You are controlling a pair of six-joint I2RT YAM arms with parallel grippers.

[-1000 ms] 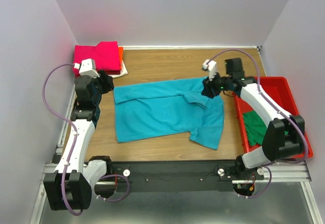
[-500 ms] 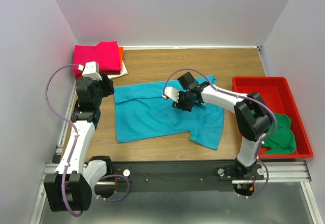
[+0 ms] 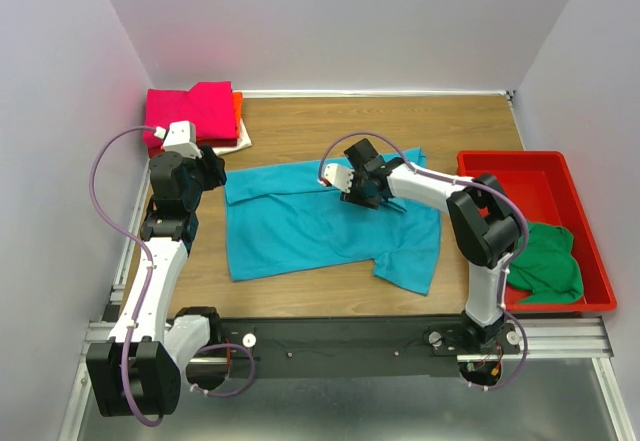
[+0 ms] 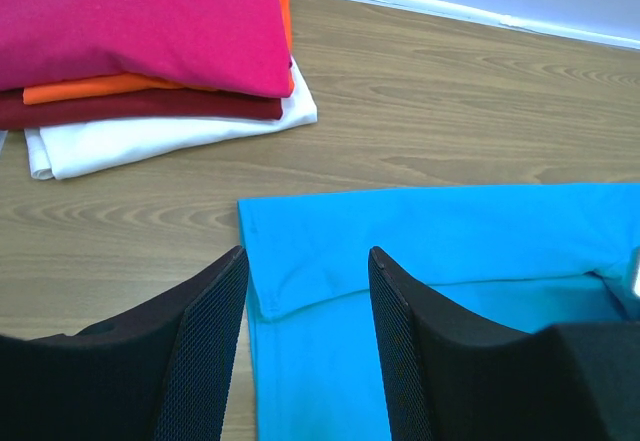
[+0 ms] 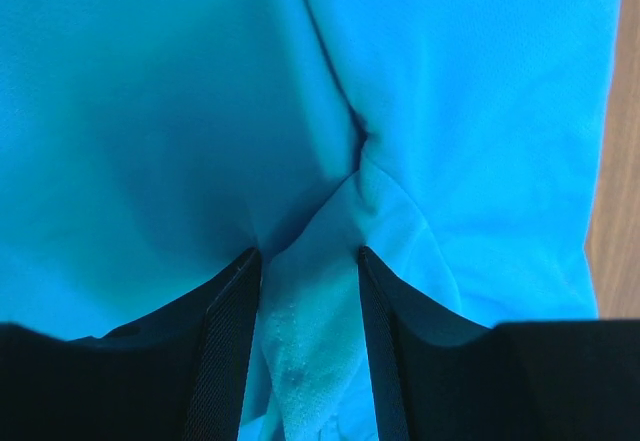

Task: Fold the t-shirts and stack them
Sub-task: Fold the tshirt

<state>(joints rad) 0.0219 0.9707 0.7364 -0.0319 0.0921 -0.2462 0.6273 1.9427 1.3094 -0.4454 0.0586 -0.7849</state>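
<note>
Looks like the very start of folding the teal t-shirt (image 3: 300,226). It's lying spread out in the middle of the wooden surface (image 3: 330,126), not folded yet, with one sleeve kicked out at the near right. The finished stack (image 3: 195,111) sits in the back left corner, magenta on top, and a green t-shirt (image 3: 545,261) waits in the red tray (image 3: 520,158).

The right fingers (image 5: 225,341) are down on the upper right part of the shirt, part-way apart with a puckered ridge of teal between them — can't tell if they're actually pinching it. The left fingers (image 4: 205,341) hover fairly wide over the shirt's back left corner, holding nothing.

My guess for next: both sides need a firm pinch on an edge so one side can be lifted and laid over evenly.
</note>
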